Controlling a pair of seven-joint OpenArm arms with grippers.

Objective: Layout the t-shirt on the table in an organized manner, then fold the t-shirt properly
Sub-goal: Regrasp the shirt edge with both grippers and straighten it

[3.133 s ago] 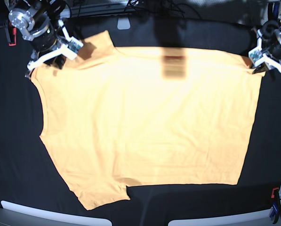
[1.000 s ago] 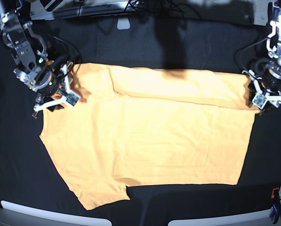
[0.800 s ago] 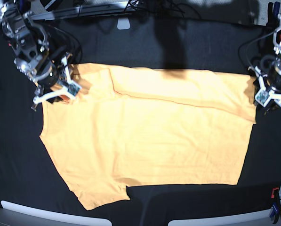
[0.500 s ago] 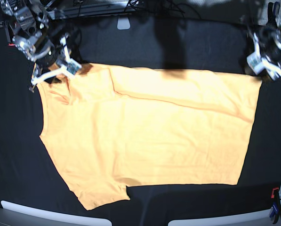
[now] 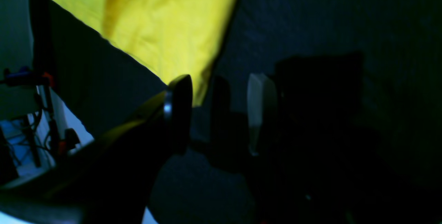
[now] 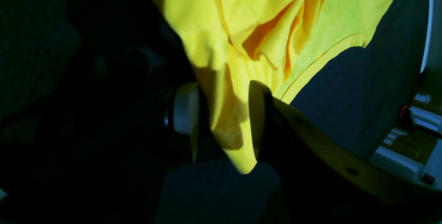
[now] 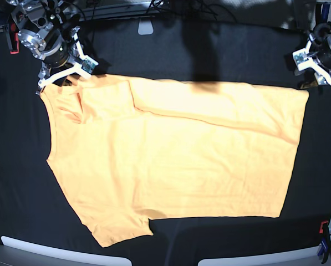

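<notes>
T-shirt spread flat, far strip folded over

The table [image 7: 171,44] bore the t-shirt [image 7: 176,160] centrally. Right gripper [image 6: 221,113], far-left corner, stood apart around cloth; left gripper [image 5: 221,110], far-right, gaped empty. Withdrawing might snag and undo the fold.

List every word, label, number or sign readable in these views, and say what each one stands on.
None can be read.
The t-shirt: plain on the face that shows, no print or tag visible.
The table: bare black cloth; the small pale patch at its far edge carries nothing legible.
The left gripper and the right gripper: no markings clear enough to read.
</notes>
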